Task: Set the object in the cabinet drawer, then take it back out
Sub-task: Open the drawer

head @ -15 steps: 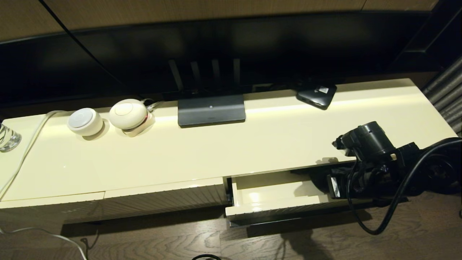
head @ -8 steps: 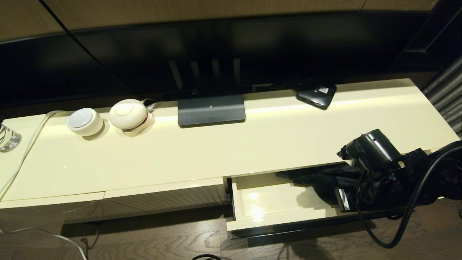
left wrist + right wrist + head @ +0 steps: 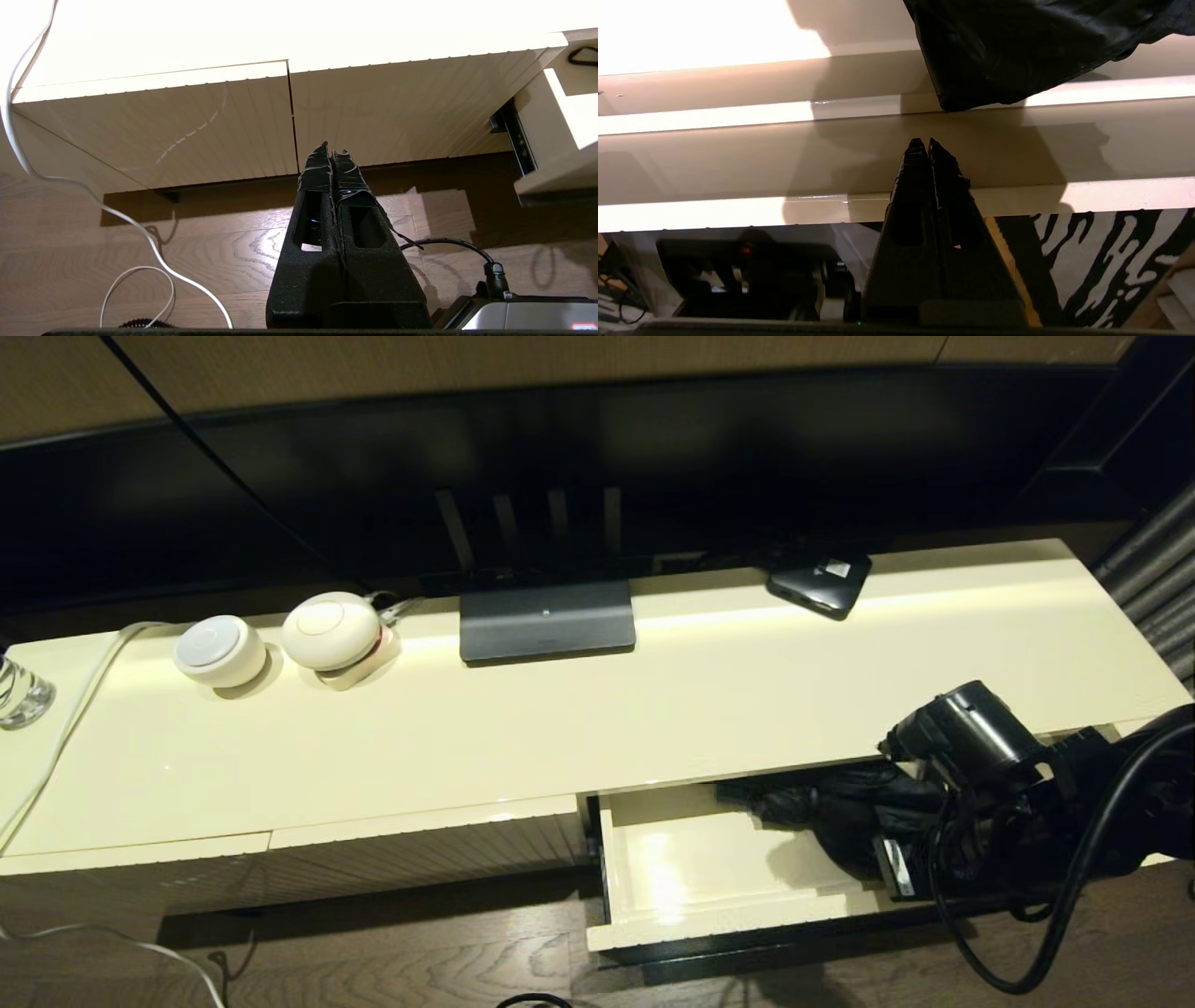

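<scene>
Umbrella [image 3: 840, 807], black and baggy, lying in the open cream drawer [image 3: 709, 919] in head view; soft, light, likely best taken by its stiff core. Left wrist view: left gripper [image 3: 332, 154] clenched, empty, above floor. Right wrist view: right gripper [image 3: 924, 144] clenched, empty, just short of the fabric.

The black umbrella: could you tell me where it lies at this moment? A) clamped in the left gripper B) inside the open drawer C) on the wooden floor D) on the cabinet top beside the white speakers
B: the umbrella lies in the open drawer, its black fabric on the cream drawer floor, and the shut right gripper holds nothing.
</scene>
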{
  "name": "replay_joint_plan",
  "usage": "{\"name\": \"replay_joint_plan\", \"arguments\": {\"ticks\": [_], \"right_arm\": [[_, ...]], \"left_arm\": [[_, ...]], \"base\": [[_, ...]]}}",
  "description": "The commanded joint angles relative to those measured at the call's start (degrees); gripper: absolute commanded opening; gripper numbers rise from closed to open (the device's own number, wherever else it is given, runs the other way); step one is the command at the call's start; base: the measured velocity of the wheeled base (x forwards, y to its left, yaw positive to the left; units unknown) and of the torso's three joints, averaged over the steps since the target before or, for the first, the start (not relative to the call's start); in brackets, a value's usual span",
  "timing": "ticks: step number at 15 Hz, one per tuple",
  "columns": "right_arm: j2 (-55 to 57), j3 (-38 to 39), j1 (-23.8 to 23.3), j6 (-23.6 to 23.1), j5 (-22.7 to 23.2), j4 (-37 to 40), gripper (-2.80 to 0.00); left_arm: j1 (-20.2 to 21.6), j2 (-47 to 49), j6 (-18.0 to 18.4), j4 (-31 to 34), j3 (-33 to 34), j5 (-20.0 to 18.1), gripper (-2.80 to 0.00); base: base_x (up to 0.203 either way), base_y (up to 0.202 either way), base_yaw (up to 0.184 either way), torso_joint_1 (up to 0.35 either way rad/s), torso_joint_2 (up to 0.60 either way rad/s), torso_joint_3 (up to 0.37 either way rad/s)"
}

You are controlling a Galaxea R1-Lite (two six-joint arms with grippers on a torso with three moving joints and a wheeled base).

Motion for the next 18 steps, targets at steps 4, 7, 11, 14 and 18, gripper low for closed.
{"name": "replay_joint_plan", "arguments": {"ticks": [4, 7, 11, 14, 18], "right_arm": [[-0.06, 1.23, 0.51, 0.58, 0.21, 0.45, -2.80], [-0.57, 3.11, 0.87, 0.58, 0.21, -0.17, -2.80], [-1.20, 5.22, 1.48, 0.67, 0.21, -0.25, -2.80], [-2.27, 6.66, 1.75, 0.67, 0.89, -0.25, -2.80], [-3.20, 9.72, 1.75, 0.67, 2.45, -0.25, -2.80]], "left_arm": [[0.02, 0.07, -0.01, -0.04, 0.18, 0.04, -2.80], [0.02, 0.07, -0.01, -0.04, 0.18, 0.04, -2.80], [0.02, 0.07, -0.01, -0.04, 0.18, 0.04, -2.80], [0.02, 0.07, -0.01, -0.04, 0.18, 0.04, -2.80], [0.02, 0.06, -0.01, -0.04, 0.18, 0.04, -2.80]], "base": [[0.000, 0.000, 0.000, 0.000, 0.00, 0.000], [0.000, 0.000, 0.000, 0.000, 0.00, 0.000], [0.000, 0.000, 0.000, 0.000, 0.00, 0.000], [0.000, 0.000, 0.000, 0.000, 0.00, 0.000], [0.000, 0.000, 0.000, 0.000, 0.00, 0.000]]}}
